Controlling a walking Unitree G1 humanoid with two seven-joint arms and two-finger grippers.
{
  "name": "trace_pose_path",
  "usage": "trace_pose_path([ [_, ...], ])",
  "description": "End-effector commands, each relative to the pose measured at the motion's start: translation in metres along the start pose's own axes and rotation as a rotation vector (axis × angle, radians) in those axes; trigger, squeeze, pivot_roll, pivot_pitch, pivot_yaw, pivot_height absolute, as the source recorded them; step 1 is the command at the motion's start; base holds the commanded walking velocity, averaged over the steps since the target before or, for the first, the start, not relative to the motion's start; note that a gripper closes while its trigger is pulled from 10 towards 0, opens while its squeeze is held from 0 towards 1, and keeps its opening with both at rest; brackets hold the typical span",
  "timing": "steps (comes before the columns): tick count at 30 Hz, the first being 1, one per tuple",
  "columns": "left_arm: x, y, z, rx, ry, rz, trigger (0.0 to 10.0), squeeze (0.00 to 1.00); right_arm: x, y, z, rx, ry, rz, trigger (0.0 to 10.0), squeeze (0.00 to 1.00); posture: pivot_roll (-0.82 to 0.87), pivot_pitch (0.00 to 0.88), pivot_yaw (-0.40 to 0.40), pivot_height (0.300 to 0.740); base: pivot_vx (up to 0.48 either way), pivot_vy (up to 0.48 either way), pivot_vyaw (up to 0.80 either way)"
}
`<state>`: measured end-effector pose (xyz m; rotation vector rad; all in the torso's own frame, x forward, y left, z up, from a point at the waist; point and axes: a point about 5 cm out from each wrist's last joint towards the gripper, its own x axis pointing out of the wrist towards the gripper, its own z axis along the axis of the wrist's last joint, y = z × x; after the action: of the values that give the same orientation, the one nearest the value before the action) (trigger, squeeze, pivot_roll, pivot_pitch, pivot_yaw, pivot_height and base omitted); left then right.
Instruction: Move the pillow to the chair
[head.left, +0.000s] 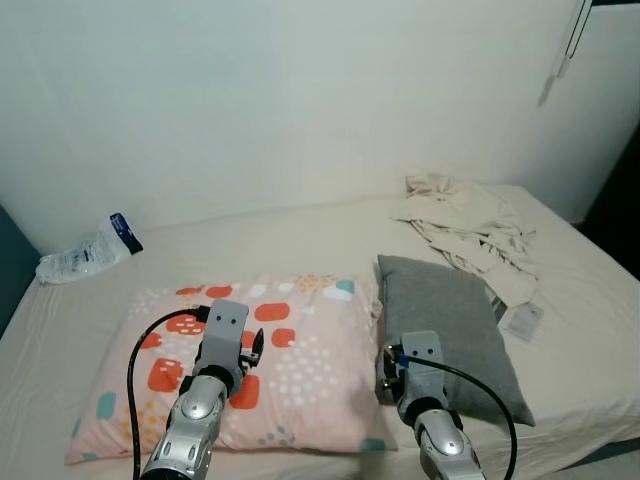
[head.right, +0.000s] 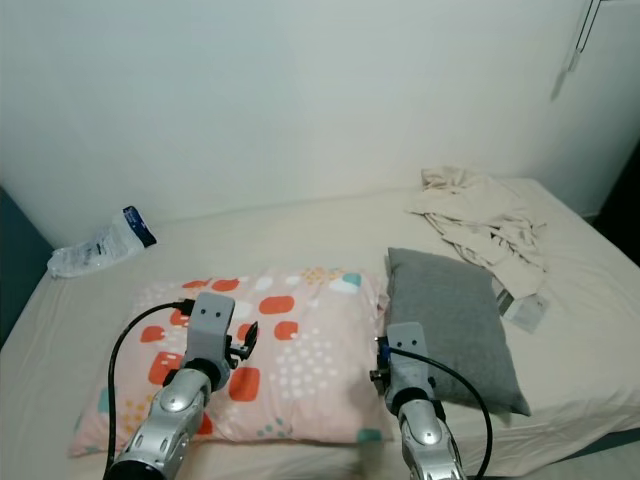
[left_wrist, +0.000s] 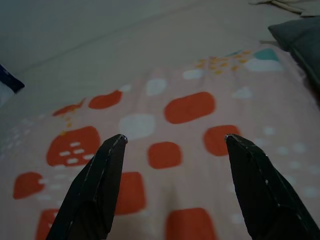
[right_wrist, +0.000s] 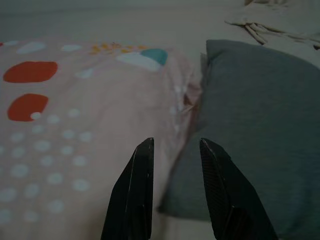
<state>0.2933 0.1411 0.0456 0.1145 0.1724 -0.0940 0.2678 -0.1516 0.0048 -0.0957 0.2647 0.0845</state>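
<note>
On the bed (head.left: 590, 330), patterned pillow (head.left: 300, 370), long axis left-right.

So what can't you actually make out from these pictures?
- The chair: the eye views take in just the bed and wall.
- The small packet beside the grey pillow: too small to read.
- The patterned pillow: a short stretch of its near edge is hidden behind the left arm.
- The right gripper in the eye views: its wrist housing covers its fingers.

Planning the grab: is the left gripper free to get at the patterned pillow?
Probably yes. The left gripper hovers over the patterned pillow with fingers spread, nothing between them; the grey pillow lies beside it.
</note>
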Motion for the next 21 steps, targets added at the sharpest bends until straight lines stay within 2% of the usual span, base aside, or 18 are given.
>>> trace_pose_path([
  [1,-0.003,0.006,-0.006,0.003,0.020,0.028,10.0,0.00,-0.001,0.007,0.000,-0.011,0.001,0.028,10.0,0.00,0.02,0.032,0.047,0.740,0.000,0.000,0.00],
  [14,-0.004,0.015,-0.005,-0.008,0.014,0.074,10.0,0.00,0.001,0.010,0.002,-0.016,-0.005,0.058,10.0,0.00,0.02,0.021,0.034,0.740,0.000,0.000,0.00],
  [21,-0.001,0.024,-0.014,-0.011,0.094,0.141,10.0,0.00,0.003,0.013,0.000,0.035,0.033,0.092,10.0,0.00,0.02,0.012,0.031,0.740,0.000,0.000,0.00],
])
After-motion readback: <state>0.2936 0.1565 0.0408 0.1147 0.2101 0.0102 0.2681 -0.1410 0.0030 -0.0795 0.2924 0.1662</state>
